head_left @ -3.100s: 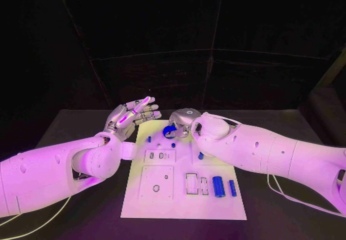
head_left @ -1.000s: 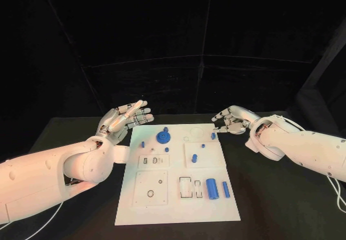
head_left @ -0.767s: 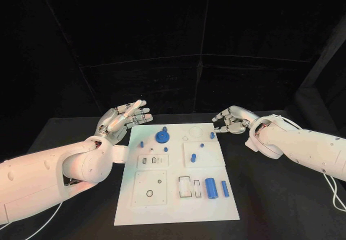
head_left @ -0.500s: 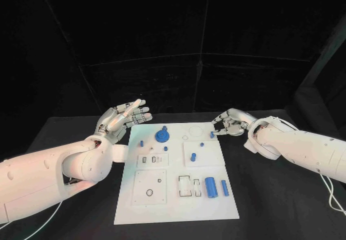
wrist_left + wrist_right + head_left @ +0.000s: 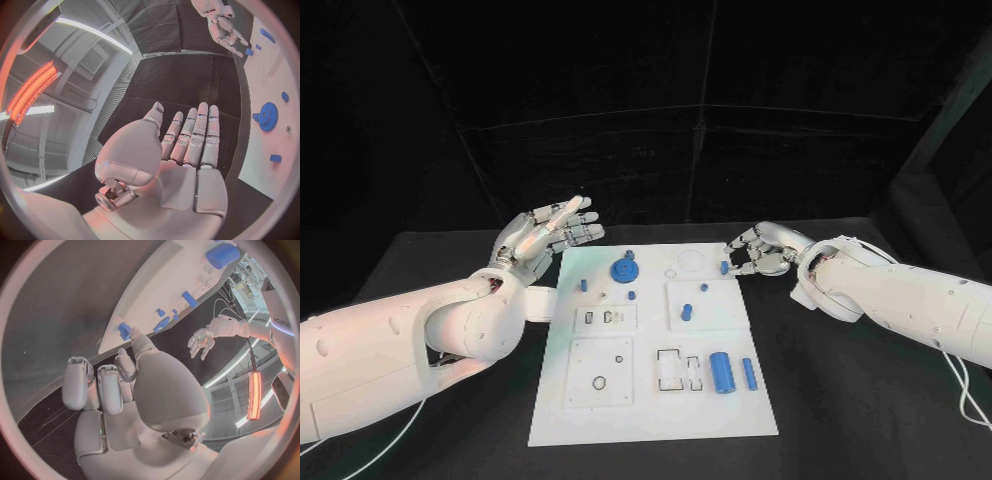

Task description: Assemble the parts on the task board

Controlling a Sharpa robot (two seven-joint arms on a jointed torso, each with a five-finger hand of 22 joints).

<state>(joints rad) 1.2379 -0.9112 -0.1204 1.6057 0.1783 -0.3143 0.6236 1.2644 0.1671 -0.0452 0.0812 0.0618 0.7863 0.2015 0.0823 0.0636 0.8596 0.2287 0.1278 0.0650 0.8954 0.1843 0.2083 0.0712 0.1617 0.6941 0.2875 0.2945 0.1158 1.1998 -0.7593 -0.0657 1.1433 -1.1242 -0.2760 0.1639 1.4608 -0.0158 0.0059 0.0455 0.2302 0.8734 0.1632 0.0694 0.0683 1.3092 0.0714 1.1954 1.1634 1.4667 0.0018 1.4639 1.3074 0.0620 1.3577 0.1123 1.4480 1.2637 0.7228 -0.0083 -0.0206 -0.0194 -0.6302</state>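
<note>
Two white arms flanked the task board point(image 5: 653, 400), a flat white plate lying on the black bench point(image 5: 877, 400). Head view: left hand point(image 5: 548, 232) raised beside the board's far left corner, fingers spread, grasping nothing; right hand point(image 5: 759, 252) at the far right corner, fingers curled beside a small blue peg point(image 5: 724, 267); whether it touched the peg was unclear. A toothed blue gear point(image 5: 623, 270) and a blue cylinder point(image 5: 721, 372) sat on the board.

Left wrist view: smooth silver fingers extended, palm empty; gear point(image 5: 268, 116) beyond.

Right wrist view: fingers curled in; peg point(image 5: 125, 331) near the fingertips, contact hidden.
</note>
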